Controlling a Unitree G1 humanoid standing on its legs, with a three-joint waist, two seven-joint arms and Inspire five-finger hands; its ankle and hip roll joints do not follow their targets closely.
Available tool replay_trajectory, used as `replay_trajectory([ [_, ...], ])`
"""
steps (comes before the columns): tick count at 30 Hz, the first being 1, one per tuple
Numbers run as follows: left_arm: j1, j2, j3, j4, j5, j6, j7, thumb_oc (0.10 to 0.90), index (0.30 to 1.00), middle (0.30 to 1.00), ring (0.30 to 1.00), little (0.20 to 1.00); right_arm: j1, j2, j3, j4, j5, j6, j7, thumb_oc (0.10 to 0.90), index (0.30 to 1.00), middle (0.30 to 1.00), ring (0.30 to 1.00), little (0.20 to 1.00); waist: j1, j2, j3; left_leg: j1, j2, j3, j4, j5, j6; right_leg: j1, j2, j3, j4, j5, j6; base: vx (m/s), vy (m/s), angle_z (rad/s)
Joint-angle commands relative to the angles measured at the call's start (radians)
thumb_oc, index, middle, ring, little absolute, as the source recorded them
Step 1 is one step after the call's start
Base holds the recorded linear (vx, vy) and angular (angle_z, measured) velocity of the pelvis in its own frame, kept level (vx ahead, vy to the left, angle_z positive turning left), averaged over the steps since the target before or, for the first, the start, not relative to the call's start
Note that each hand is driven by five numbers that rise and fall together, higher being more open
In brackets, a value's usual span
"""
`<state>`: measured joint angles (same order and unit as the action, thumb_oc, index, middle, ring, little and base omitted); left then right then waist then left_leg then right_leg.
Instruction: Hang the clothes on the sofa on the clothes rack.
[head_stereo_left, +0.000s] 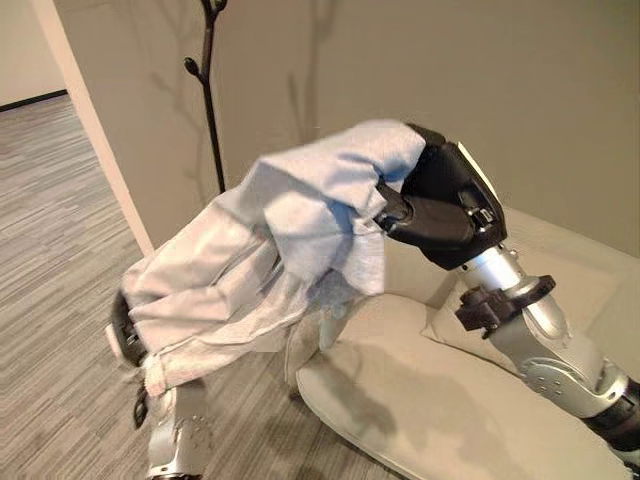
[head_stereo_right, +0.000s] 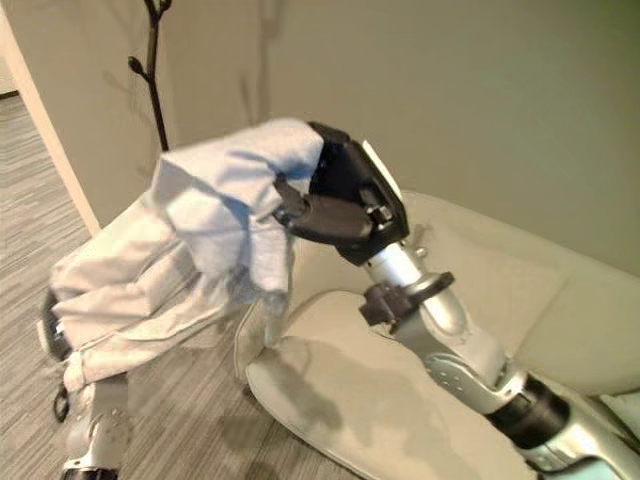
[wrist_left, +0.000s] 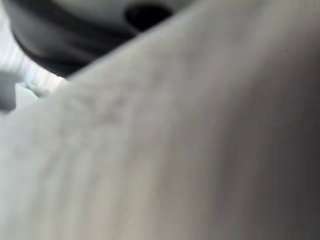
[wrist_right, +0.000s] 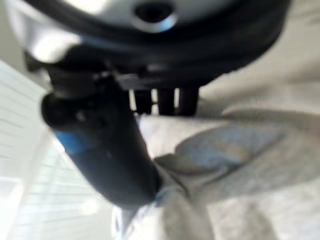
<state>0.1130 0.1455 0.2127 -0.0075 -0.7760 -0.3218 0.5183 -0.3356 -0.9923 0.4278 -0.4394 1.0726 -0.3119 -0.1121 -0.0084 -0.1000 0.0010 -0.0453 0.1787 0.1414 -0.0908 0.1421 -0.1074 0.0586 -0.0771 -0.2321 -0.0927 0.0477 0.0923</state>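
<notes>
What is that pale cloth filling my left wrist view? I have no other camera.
Observer: A light grey garment, lifted off the sofa and stretched between both hands.
Operator: Does the right hand have a grip on it?
Observer: Yes. The right hand has its thumb pressed into the cloth with its fingers behind it, holding the higher end.
Operator: And the left hand?
Observer: The left hand is at the lower end, mostly draped by cloth, so I cannot tell its grip.
Operator: Is the rack close?
Observer: The dark clothes rack stands by the wall behind the garment; nothing hangs on the part in view.
</notes>
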Motion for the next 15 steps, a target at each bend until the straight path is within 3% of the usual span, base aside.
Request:
replay_trajectory([
  [1, -0.077, 0.090, -0.014, -0.098, 0.128, -0.113, -0.017, 0.400, 0.300, 0.300, 0.300, 0.300, -0.094, 0.036, -0.126, -0.035, -0.022, -0.097, 0.062, 0.400, 0.300, 0.300, 0.300, 0.300, 0.068, -0.030, 0.005, 0.009, 0.097, -0.070, 0.053, -0.080, -0.078, -0.031, -0.075, -0.005, 0.028, -0.036, 0.051, -0.09, 0.061, 0.18],
  [3, -0.079, 0.096, -0.017, -0.100, 0.151, -0.115, -0.017, 0.400, 0.300, 0.300, 0.300, 0.300, -0.072, 0.032, -0.132, -0.038, -0.029, -0.100, 0.066, 0.400, 0.300, 0.300, 0.300, 0.300, 0.068, -0.041, 0.014, -0.006, 0.113, -0.076, 0.064, -0.082, -0.081, -0.033, -0.088, -0.022, 0.032, -0.037, 0.053, -0.08, 0.091, 0.31],
  [5, -0.102, 0.115, -0.028, -0.099, 0.221, -0.122, 0.017, 0.400, 0.300, 0.300, 0.300, 0.300, -0.047, 0.047, -0.128, -0.046, -0.047, -0.094, 0.065, 0.400, 0.300, 0.300, 0.300, 0.300, 0.063, -0.056, 0.033, -0.010, 0.174, -0.044, 0.067, -0.068, -0.077, -0.037, -0.115, -0.040, 0.045, -0.038, 0.066, -0.09, 0.252, 0.42],
  [7, -0.124, 0.124, -0.027, -0.085, 0.268, -0.129, 0.052, 0.400, 0.300, 0.300, 0.300, 0.300, -0.014, 0.084, -0.136, -0.058, -0.068, -0.101, 0.062, 0.400, 0.300, 0.300, 0.300, 0.300, 0.055, -0.054, 0.043, 0.006, 0.226, -0.034, 0.063, -0.049, -0.082, -0.044, -0.147, -0.042, 0.059, -0.038, 0.086, -0.05, 0.398, 0.34],
  [8, -0.133, 0.123, -0.033, -0.084, 0.271, -0.131, 0.057, 0.400, 0.300, 0.300, 0.300, 0.300, 0.016, 0.096, -0.154, -0.071, -0.078, -0.097, 0.057, 0.400, 0.300, 0.300, 0.300, 0.300, 0.048, -0.044, 0.044, 0.004, 0.229, -0.033, 0.069, -0.048, -0.079, -0.038, -0.162, -0.048, 0.069, -0.037, 0.095, 0.01, 0.433, 0.11],
  [10, -0.140, 0.129, -0.057, -0.059, 0.325, -0.107, 0.061, 0.400, 0.300, 0.300, 0.300, 0.300, 0.108, 0.127, -0.194, -0.086, -0.082, -0.096, 0.072, 0.400, 0.300, 0.300, 0.300, 0.300, 0.036, -0.024, 0.033, 0.010, 0.210, -0.025, 0.072, -0.096, -0.084, -0.025, -0.208, -0.063, 0.077, -0.027, 0.113, 0.06, 0.500, 0.15],
  [11, -0.153, 0.141, -0.094, -0.037, 0.336, -0.107, 0.062, 0.400, 0.300, 0.300, 0.300, 0.300, 0.174, 0.165, -0.222, -0.093, -0.095, -0.086, 0.062, 0.400, 0.300, 0.300, 0.300, 0.300, 0.032, -0.027, 0.035, -0.025, 0.170, -0.040, 0.131, -0.139, -0.075, -0.022, -0.256, -0.071, 0.091, -0.004, 0.121, 0.05, 0.548, 0.49],
  [15, -0.151, 0.206, -0.158, -0.044, 0.447, -0.061, 0.035, 0.400, 0.300, 0.300, 0.300, 0.300, 0.250, 0.306, -0.241, -0.074, -0.143, -0.062, 0.053, 0.400, 0.300, 0.300, 0.300, 0.300, 0.029, -0.053, 0.064, -0.061, 0.045, -0.038, 0.180, -0.212, -0.012, -0.078, -0.398, -0.089, 0.189, 0.172, 0.141, -0.01, 0.460, 0.61],
])
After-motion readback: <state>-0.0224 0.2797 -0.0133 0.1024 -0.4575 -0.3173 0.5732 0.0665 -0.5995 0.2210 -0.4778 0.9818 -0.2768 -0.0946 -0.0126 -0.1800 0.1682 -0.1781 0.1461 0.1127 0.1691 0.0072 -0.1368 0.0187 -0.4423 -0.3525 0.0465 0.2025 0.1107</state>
